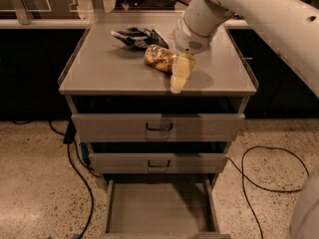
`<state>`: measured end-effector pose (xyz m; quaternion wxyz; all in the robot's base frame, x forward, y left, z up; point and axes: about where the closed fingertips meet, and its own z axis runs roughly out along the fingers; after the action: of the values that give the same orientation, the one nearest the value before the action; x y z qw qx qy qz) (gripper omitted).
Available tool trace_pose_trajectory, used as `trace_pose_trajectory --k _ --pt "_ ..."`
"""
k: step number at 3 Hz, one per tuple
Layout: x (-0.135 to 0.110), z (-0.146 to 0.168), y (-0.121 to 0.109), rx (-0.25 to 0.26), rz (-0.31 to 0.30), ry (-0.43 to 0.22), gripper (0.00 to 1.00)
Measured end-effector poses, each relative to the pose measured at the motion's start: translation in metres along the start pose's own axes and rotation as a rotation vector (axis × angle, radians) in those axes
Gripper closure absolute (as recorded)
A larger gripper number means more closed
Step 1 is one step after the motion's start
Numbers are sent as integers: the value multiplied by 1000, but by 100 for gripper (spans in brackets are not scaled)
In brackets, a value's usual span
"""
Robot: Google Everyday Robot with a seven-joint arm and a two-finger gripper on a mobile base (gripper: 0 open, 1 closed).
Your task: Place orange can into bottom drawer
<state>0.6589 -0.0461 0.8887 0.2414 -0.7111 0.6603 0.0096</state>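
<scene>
The orange can (pixel 158 58) lies on its side on the grey cabinet top (pixel 107 69), near the middle. My gripper (pixel 175 76) hangs from the white arm (pixel 199 21) and hovers open above the can's right end, low over the top near its front edge. It does not hold the can. The bottom drawer (pixel 159 209) is pulled out at the foot of the cabinet, with a bare grey floor and nothing in it.
A dark blue-and-white snack bag (pixel 135 36) lies behind the can. Two drawer fronts with black handles, the upper (pixel 158 127) and the lower (pixel 158 163), sit slightly ajar above the open drawer. Black cables run over the speckled floor at the left (pixel 85 183) and at the right (pixel 264 169).
</scene>
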Motion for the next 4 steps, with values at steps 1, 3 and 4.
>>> trace_pose_trajectory --k 1,3,4 --pt "-8 20 -20 6 -56 -10 0" --pt "-11 60 -80 122 -89 193 0" --pt "0 60 -89 158 -23 247 18"
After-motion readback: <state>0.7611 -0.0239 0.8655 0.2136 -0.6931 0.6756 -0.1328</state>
